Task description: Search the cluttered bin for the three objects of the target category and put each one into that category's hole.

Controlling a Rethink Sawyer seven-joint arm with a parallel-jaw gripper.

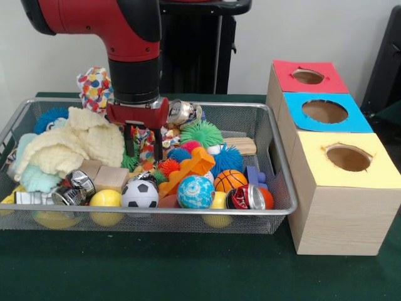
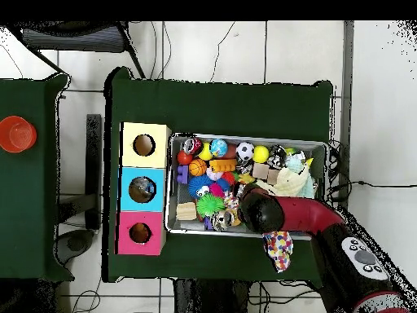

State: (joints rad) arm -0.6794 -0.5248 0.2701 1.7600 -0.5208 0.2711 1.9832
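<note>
Over the wire bin (image 1: 276,157) on the green counter (image 1: 188,269), the pincer (image 1: 143,143) hangs spread among toys, beside a cream cloth (image 1: 75,141); three boxes with holes (image 1: 332,150) stand alongside.

Green cloth (image 1: 188,269) over the table, red cup (image 2: 16,134) on a separate side table

Arm comes in from the upper left of the front view, red elbow link bending into a vertical black wrist section pointing straight down. Red pincer (image 1: 143,145) mount sits at the wrist's lower end, two dark fingers (image 1: 129,140) hanging down, parallel, with a visible gap between them, nothing seen clamped. Overhead view: arm reaches diagonally from the lower right, the wrist hiding the pincer from above.
</note>
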